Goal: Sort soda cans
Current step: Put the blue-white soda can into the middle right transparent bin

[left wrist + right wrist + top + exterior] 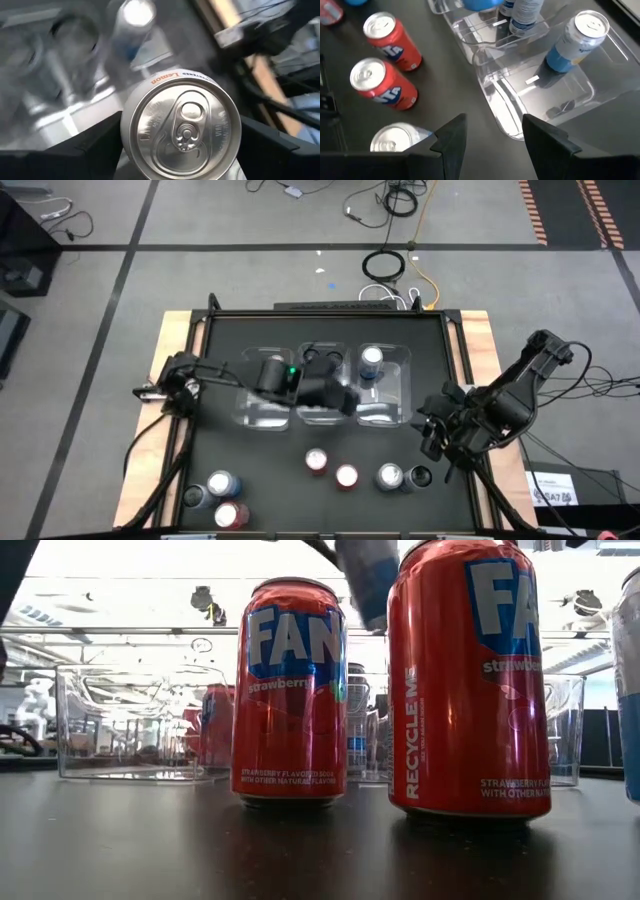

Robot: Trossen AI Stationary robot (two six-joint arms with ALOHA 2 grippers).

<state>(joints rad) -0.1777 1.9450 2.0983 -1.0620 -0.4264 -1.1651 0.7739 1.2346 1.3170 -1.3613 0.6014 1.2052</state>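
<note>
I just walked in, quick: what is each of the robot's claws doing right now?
Left gripper: closed on a silver-topped soda can, over the clear bins.
Right gripper: open, holding nothing.

i work in a robotics lab: my black-topped desk (250, 490) stands on grey carpet tiles (90, 290), loose cables (385, 265) trail across the floor, and ceiling strip lights show beyond.

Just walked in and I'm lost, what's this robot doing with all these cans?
It is sorting soda cans into clear bins. The left gripper holds a silver-topped can above the bins, near the middle one. The right bin already holds a silver-blue can. The right gripper waits open beside the bins, holding nothing. Three red cans and several others stand on the table, unsorted.
</note>
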